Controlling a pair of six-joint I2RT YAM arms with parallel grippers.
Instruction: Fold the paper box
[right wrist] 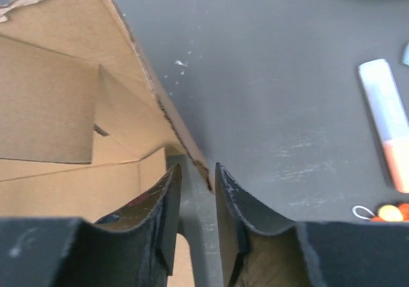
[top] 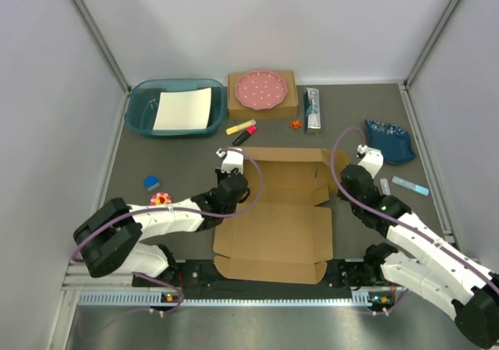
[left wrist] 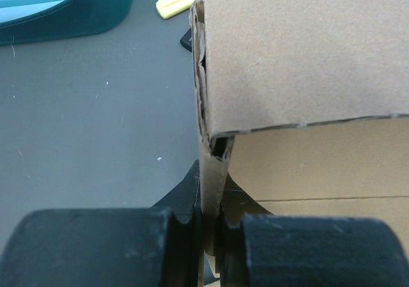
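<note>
Wall-raising step on the paper box [top: 281, 210], mid-table between your arms: left gripper [left wrist: 211, 236] held its left wall clamped, right gripper [right wrist: 198, 204] straddled the right wall, jaws slightly apart; next, you likely needed to close there.

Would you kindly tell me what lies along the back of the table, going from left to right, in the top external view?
Teal basin holding a white sheet → small brown box with the pink dotted plate on it → white tube → dark blue cloth.
</note>
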